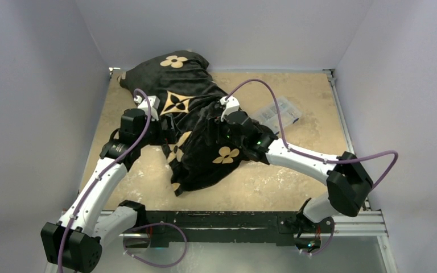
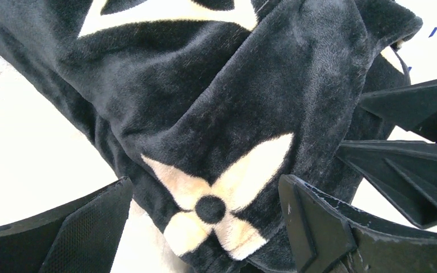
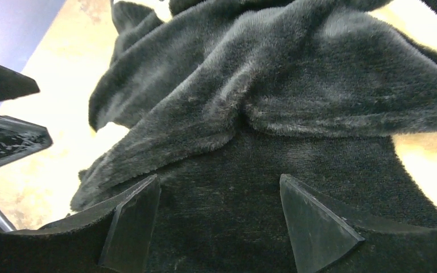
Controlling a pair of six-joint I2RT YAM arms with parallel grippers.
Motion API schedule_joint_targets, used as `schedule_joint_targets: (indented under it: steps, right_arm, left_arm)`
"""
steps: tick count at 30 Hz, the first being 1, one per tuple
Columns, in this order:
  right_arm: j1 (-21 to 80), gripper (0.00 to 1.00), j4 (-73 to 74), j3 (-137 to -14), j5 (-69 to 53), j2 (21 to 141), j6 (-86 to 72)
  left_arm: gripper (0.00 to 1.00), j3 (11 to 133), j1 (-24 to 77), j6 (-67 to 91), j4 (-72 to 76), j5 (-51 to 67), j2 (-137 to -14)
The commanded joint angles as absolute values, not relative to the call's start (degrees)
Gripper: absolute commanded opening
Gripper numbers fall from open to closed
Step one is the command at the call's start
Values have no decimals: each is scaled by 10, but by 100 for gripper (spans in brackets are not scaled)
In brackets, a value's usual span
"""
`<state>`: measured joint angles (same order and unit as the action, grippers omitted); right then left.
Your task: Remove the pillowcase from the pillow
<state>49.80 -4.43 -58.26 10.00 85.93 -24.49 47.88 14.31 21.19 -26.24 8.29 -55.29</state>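
The black plush pillowcase (image 1: pixel 196 114) with tan flower and star motifs lies bunched across the table, from the far left corner toward the middle. The pillow does not show; it is hidden under the cover. My left gripper (image 1: pixel 168 129) is open at the cover's left side. In the left wrist view (image 2: pixel 205 182) a fold with a tan flower (image 2: pixel 219 199) lies between its spread jaws. My right gripper (image 1: pixel 215 128) is open just to the right of it. In the right wrist view (image 3: pixel 219 179) its fingertips (image 3: pixel 134 219) rest on the black plush (image 3: pixel 262 85). The two grippers are close and face each other.
A clear plastic packet (image 1: pixel 276 112) lies on the tan table (image 1: pixel 296 170) right of the cover, behind the right arm. Grey walls close in the left, back and right. The right gripper's fingers (image 2: pixel 415 170) show at the right edge of the left wrist view.
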Motion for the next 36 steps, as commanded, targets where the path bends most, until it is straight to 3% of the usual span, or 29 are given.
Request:
schedule_joint_targets:
  steps: [1,5,9,13,19,29,36]
  right_arm:
    - [505,78,-49,-613,115,871,-253]
    - [510,69,-52,-626,121,897,-258]
    - [515,35,-35,-629,143,902,-272]
    - [518,12,-12,-613,155,864,-295]
    - [520,0,-37,-533,103,786,-337]
    - [521,0,-121,-385,33,677,-415]
    - [521,0,-125,-369,50,638,-422]
  left_arm:
    - [99,474,142,195,-253,83,-553]
    - [99,471,141,197,-248,93,-550]
    - [99,467,142,196,-248,97,-551]
    - [99,467,143,200,-245,103,-552]
    - [99,482,165,213,-250,94,-570]
    - [99,567,293,231,-267,24,-648]
    - [99,618,383,227,-279,-47,-720]
